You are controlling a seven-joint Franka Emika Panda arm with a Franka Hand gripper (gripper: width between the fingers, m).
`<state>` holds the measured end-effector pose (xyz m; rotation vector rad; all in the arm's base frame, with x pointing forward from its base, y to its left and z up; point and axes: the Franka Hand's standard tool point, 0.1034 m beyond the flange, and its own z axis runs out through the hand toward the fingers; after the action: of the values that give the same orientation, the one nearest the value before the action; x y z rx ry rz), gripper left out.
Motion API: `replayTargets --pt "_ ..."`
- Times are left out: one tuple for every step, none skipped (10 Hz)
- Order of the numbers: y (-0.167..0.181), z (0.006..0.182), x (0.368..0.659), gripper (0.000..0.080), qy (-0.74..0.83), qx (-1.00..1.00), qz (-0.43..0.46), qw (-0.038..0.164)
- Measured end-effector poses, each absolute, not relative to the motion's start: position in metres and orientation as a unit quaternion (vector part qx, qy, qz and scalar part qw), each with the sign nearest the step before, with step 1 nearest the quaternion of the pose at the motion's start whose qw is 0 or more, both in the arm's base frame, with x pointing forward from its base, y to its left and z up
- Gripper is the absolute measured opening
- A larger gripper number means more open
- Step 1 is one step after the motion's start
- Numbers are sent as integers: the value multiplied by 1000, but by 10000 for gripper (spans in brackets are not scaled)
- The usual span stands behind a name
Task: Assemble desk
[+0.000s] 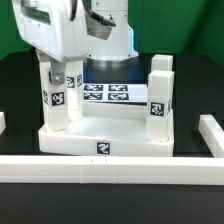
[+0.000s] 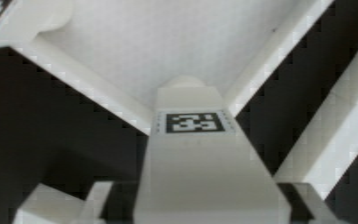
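Note:
The white desk top (image 1: 105, 125) lies upside down on the black table, with a tag on its front rim. One white leg (image 1: 58, 100) stands upright in its corner on the exterior view's left, and a second leg (image 1: 160, 95) stands in the corner on the right. My gripper (image 1: 62, 70) comes down from above and is shut on the upper end of the left leg. In the wrist view the leg (image 2: 202, 160) with its tag runs between my fingers (image 2: 101, 197) down to the desk top (image 2: 158, 50). My gripper (image 2: 199, 205) holds it on both sides.
The marker board (image 1: 107, 94) lies behind the desk top. Long white border rails run along the front (image 1: 110, 168) and at the exterior view's right (image 1: 212, 130). The arm's base (image 1: 110, 30) stands at the back. A white bar (image 2: 330, 125) lies beside the leg in the wrist view.

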<state>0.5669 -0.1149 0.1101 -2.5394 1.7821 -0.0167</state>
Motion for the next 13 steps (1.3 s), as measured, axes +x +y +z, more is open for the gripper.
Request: replayTargets --pt "-115 110 567 291 600 -800 -5 20" --pt "-115 110 567 290 626 -779 -4 20" --pt "-115 110 567 291 645 -764 -3 20" --pt "-115 110 567 291 660 -751 -3 20" --pt "-114 110 567 291 687 -726 -2 20" --pt "-114 110 567 291 703 -711 -2 20" --pt "-114 110 567 291 717 -697 -1 20" --pt "-114 109 567 291 736 -676 -1 20" --pt "-114 109 567 291 746 -666 0 20" --pt "-113 109 567 291 752 -659 0 20" --pt "-113 109 567 399 743 -669 0 20" --pt "-112 109 565 543 719 -695 4 15" --pt "-109 109 565 618 686 -728 12 10"
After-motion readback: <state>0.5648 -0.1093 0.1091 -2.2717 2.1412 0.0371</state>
